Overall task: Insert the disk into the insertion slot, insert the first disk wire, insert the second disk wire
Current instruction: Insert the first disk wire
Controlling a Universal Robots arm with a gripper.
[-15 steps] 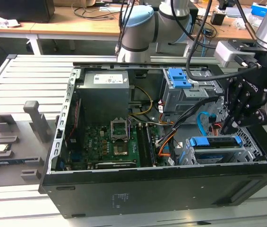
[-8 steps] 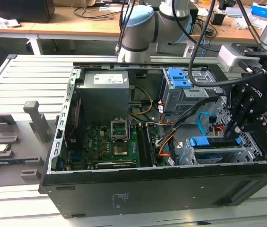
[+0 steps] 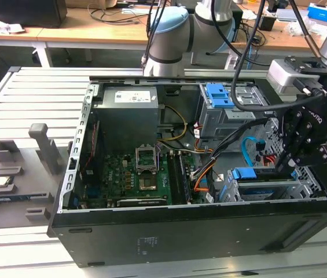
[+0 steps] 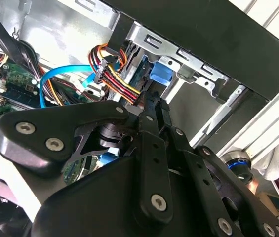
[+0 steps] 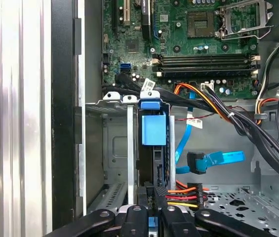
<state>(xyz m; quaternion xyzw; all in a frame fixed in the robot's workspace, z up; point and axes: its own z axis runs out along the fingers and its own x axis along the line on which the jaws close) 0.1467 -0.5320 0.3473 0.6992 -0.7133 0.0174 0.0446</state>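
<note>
Sitting in the slot [image 5: 113, 148] inside the open case [image 3: 151, 231], the disk [image 5: 153, 129] is showing its blue tab. The gripper [image 5: 154, 191] is hanging right at the disk's edge, its fingers pinching narrow on the end of the first wire [image 5: 179, 196]. The second wire [image 5: 218, 159] is lying loose in the case just beside the slot, its plug free. A green board [image 5: 179, 29] is filling the case's other end.
</note>
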